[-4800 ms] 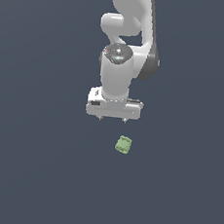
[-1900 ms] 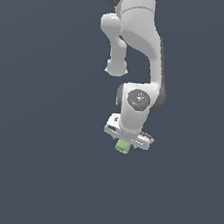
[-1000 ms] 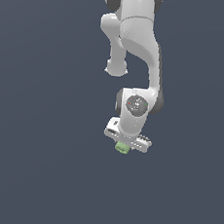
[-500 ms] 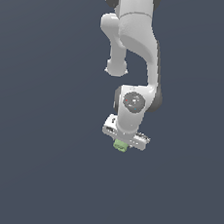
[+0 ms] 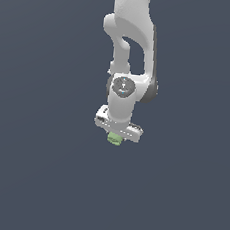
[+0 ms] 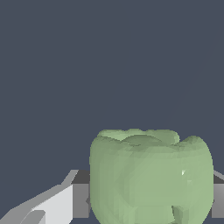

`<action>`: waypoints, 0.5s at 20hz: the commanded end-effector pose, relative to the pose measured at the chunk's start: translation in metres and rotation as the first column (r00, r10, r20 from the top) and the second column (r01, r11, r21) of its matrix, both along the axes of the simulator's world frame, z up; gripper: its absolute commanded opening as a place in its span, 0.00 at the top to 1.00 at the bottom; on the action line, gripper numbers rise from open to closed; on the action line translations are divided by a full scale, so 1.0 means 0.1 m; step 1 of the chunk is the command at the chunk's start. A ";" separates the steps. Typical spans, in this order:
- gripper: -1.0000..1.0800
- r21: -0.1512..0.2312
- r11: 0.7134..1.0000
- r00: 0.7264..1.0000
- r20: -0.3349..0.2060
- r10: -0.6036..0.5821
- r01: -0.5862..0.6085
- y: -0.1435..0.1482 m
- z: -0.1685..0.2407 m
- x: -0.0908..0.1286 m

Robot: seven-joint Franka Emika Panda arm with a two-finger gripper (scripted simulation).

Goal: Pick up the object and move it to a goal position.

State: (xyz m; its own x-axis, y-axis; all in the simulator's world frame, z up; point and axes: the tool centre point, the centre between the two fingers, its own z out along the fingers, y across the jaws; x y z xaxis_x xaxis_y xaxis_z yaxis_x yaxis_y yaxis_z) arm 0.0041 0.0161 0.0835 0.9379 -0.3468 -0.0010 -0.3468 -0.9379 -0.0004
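Note:
The object is a small light green blocky piece [image 5: 115, 139]. In the exterior view it shows just below the white gripper [image 5: 116, 136], much narrower than the gripper's bar. In the wrist view the object [image 6: 151, 175] fills the space between the two fingers, one grey and white finger [image 6: 65, 199] on one side and a sliver of the other [image 6: 217, 199] on the opposite side. The gripper is shut on the object. Whether the piece rests on the dark surface or hangs just above it cannot be told.
The white arm [image 5: 129, 48] rises above the gripper toward the top of the exterior view. A plain dark grey-blue surface [image 5: 41, 169] surrounds it. No goal marker shows.
Over the last second the gripper and the green object between its fingers have shifted slightly up and to the exterior view's left. Before that the arm came down over the lone object.

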 end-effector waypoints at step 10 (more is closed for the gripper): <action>1.00 0.002 1.000 1.000 0.001 -0.002 0.002 -1.01 0.78 -0.62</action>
State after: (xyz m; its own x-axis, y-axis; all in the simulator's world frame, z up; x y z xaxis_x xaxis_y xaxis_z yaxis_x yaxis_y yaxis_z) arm -0.0491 -0.0712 0.1507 0.9374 -0.3484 -0.0008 -0.3484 -0.9374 -0.0018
